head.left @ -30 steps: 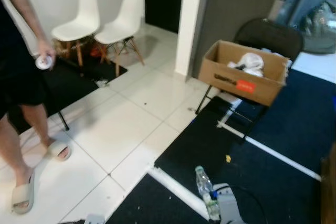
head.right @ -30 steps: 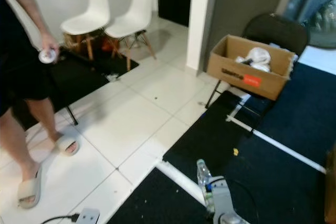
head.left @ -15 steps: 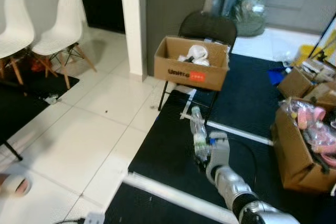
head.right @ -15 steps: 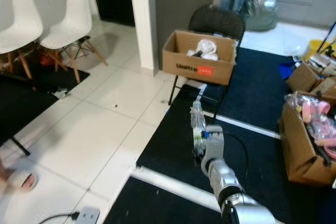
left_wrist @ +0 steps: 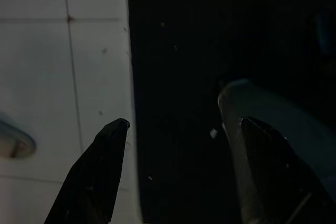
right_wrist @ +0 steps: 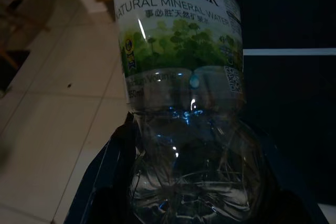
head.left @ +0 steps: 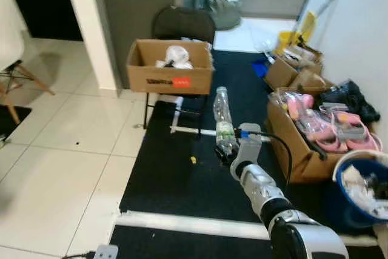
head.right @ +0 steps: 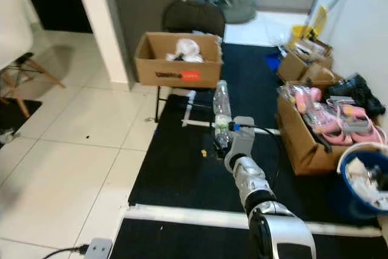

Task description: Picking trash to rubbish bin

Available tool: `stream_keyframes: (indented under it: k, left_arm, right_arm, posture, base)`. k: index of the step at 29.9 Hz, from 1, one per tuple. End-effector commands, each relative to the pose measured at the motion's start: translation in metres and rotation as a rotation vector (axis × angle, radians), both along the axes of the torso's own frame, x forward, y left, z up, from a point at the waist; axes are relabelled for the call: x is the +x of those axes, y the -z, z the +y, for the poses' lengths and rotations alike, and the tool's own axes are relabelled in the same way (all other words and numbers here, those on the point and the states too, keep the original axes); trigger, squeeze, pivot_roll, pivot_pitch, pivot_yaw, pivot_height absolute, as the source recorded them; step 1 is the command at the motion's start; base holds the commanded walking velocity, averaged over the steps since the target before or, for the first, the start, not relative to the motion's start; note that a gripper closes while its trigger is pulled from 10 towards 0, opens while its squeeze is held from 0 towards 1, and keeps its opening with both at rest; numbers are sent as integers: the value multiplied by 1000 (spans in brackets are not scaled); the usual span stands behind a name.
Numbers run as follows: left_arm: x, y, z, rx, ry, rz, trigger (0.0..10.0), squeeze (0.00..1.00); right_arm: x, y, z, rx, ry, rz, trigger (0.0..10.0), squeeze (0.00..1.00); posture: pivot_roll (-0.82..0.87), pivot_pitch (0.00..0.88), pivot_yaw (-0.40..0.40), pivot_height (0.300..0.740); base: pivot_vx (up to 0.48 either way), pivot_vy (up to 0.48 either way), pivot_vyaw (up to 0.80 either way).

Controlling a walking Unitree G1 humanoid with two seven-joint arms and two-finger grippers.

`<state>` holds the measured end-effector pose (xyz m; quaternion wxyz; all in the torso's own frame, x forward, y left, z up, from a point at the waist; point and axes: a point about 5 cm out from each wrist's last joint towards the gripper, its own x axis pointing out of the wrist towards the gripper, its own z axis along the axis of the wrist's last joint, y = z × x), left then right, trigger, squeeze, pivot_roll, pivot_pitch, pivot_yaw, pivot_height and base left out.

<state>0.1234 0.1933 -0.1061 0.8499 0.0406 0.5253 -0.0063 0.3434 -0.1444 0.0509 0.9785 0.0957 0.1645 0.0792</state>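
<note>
A clear plastic water bottle [head.left: 223,119] with a green label [right_wrist: 181,45] stands upright in my right gripper [head.left: 228,151], which is shut on its lower part. The arm reaches forward over the black mat [head.left: 182,174]. Beyond the bottle and to its left, a cardboard box [head.left: 170,76] holding white crumpled trash sits on a black chair [head.left: 183,25]. A blue bin [head.left: 362,189] with rubbish in it stands at the right edge. My left gripper [left_wrist: 184,124] hangs open above the edge between the mat and the white tiles.
Open cardboard boxes [head.left: 301,145] with pink items line the right wall. A white strip [head.left: 200,225] crosses the mat in front of me. A white pillar [head.left: 90,28] rises on the left, and my left wrist's camera mount shows at the bottom edge.
The camera has swung to the right, so the person and one white chair have left the picture and the blue bin has come in. The bottle stays in my right gripper, held higher.
</note>
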Motion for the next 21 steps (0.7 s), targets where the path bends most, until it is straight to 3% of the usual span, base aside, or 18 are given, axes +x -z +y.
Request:
stream_keyframes:
  k: [1, 8, 14, 21]
  left_arm:
    - [1, 0, 2, -1, -1, 2, 10000, 0]
    - [5, -2, 1, -10, 6, -4, 10000, 0]
    - [5, -1, 1, -14, 14, -2, 10000, 0]
    - [3, -1, 1, -12, 28, 12, 10000, 0]
  right_arm:
    - [3, -4, 0, -7, -11, -23, 10000, 0]
    - [4, -7, 3, -9, -37, -40, 10000, 0]
    - [3, -7, 8, -25, -71, -43, 10000, 0]
    - [-1, -1, 15, -32, -102, -28, 10000, 0]
  posture:
    - [10, 17, 56, 740]
    - [2, 10, 54, 740]
    - [3, 7, 55, 740]
    - [6, 13, 58, 740]
  base:
    - [0, 0, -800]
    - [0, 0, -747]
    - [0, 0, 0]
    - [212, 0, 0]
